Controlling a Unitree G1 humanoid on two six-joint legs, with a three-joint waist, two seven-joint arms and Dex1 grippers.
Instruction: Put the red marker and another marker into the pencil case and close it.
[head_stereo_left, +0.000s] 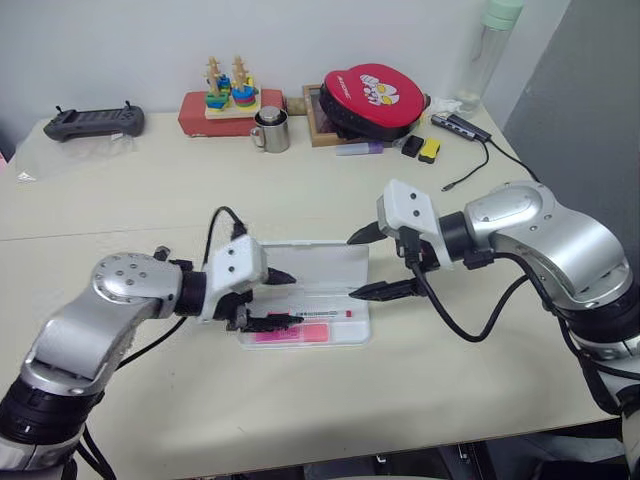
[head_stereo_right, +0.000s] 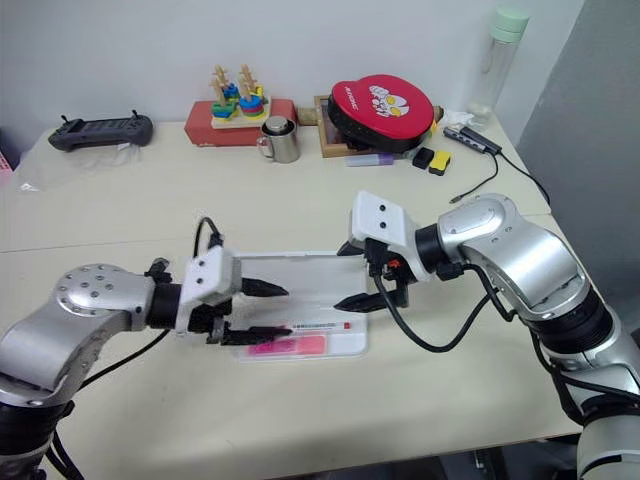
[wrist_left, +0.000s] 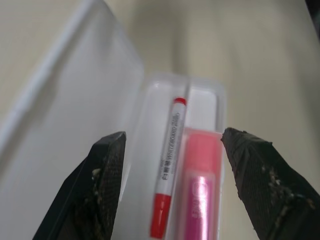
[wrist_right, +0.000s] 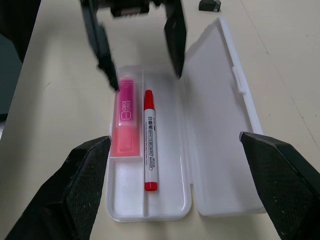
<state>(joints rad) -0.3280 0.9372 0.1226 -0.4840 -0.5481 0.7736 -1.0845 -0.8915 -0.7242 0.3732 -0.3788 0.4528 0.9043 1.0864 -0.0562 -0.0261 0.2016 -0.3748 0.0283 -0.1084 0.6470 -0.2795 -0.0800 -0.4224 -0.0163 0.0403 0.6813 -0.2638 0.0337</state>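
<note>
The white pencil case lies open on the table in front of me, its lid tilted up at the far side. Inside the tray, the red marker lies beside the pink highlighter; both rest flat, as the left wrist view also shows with the red marker and the highlighter. My left gripper hovers open over the case's left end, holding nothing. My right gripper is open over the case's right end, one finger near the lid, and also holds nothing.
At the back of the table stand a red round pouch, a metal cup, a stacking toy on a red box and a black controller. A purple marker and a cabled hub lie near the pouch.
</note>
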